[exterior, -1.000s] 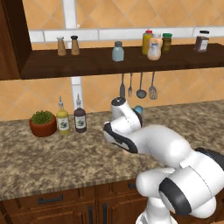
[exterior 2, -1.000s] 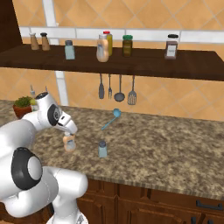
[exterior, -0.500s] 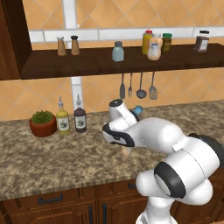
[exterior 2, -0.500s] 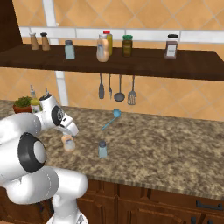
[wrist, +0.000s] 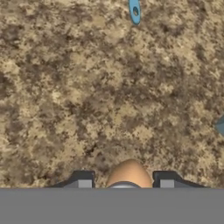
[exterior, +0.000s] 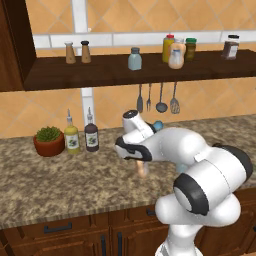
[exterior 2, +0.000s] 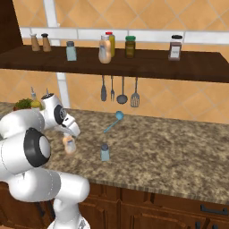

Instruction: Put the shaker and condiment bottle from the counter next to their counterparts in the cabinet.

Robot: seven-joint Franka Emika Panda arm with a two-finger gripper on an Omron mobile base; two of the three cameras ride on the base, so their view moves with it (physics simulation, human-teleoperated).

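The slim peach-orange condiment bottle [exterior 2: 69,145] hangs slightly tilted just over the granite counter [exterior 2: 170,152]. My gripper [exterior 2: 69,137] is closed on its top, holding it. In the hand view the bottle's top [wrist: 129,174] sits between the two fingertips [wrist: 83,179] of the gripper [wrist: 124,181]. In the left base view the bottle [exterior: 143,170] shows under the gripper [exterior: 141,162]. The pale blue-grey shaker [exterior 2: 104,152] stands on the counter to the right. On the cabinet shelf [exterior 2: 147,65] stand the counterpart shaker [exterior 2: 71,50] and the wide peach bottle [exterior 2: 105,49].
A blue spoon [exterior 2: 114,120] lies on the counter behind the shaker. A potted plant [exterior: 48,140] and two sauce bottles [exterior: 81,135] stand at the left. Utensils [exterior 2: 118,89] hang under the shelf. Brown shakers [exterior: 77,52] and jars [exterior 2: 175,47] share the shelf.
The arm has swung a little to the left with the condiment bottle. The shaker has stayed in place.
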